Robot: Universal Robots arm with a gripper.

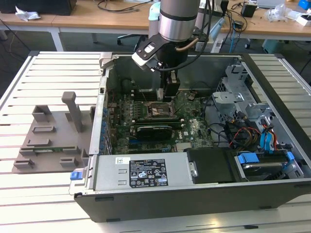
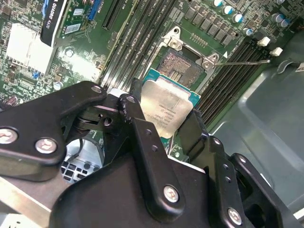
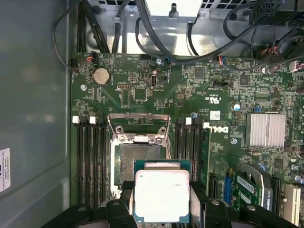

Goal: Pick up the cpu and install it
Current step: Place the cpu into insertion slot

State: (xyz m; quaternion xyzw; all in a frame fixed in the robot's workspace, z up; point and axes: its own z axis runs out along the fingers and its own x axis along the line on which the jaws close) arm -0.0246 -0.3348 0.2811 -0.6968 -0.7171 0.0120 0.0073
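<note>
Silver-grey cpu (image 3: 161, 194) pinched by its edges between the black fingers (image 2: 135, 114) of the gripper (image 2: 164, 121), with a thin green rim showing in both wrist views. Held just above the motherboard (image 3: 142, 90), overlapping one edge of the open socket (image 3: 137, 159), not seated in it. Socket frame (image 3: 138, 124) flipped up, lever (image 2: 242, 61) swung out. Gripper low inside the open computer case (image 1: 146, 199), which lies on the slatted surface (image 1: 53, 73) toward its edge at the exterior view's right. Grey fixture (image 1: 53, 131) on the surface just beside the case.
</note>
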